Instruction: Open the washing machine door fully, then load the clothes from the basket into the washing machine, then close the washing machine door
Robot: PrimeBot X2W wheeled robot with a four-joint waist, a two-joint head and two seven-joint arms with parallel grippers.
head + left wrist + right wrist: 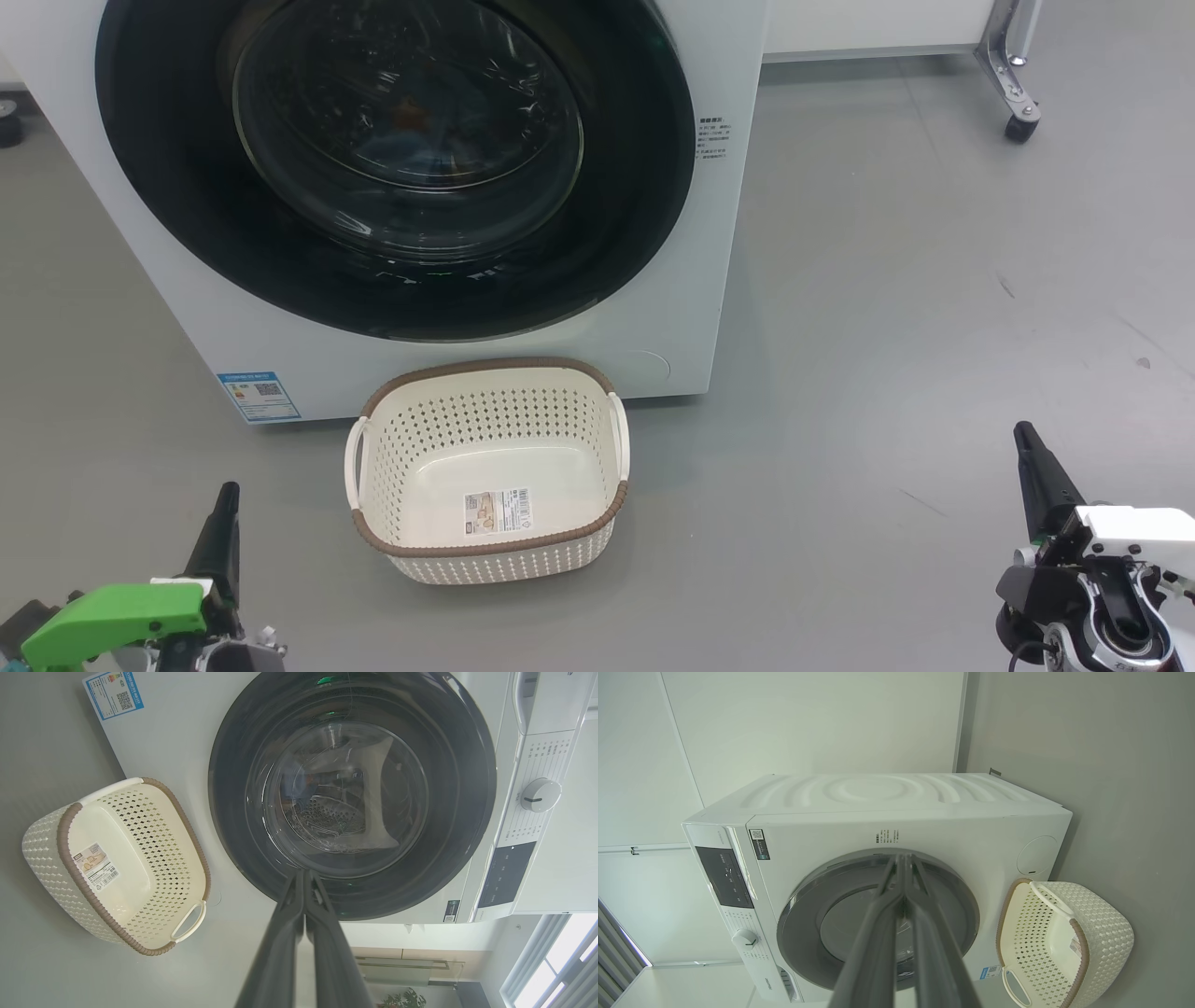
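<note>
The white washing machine [728, 233] stands ahead, and the washing machine door [635, 187], black-rimmed with a glass bowl, lies flush against its front. On the floor before it sits the cream basket [485, 551] with only a label sticker inside. The clothes are hidden; a pale shape behind the glass is too dim to identify. My left gripper [227, 490] is shut low at the left, my right gripper [1024, 431] shut low at the right, both apart from everything. The left wrist view shows the gripper [303, 872], door [458, 788] and basket [46, 844]; the right wrist view shows the gripper [903, 856], door [798, 924] and basket [1101, 933].
Grey floor [887, 327] spreads open to the right of the machine. A metal frame leg on a castor [1020, 126] stands at the back right. A dark wheel [9, 126] sits at the far left edge. The machine's dial [540, 794] is beside the door.
</note>
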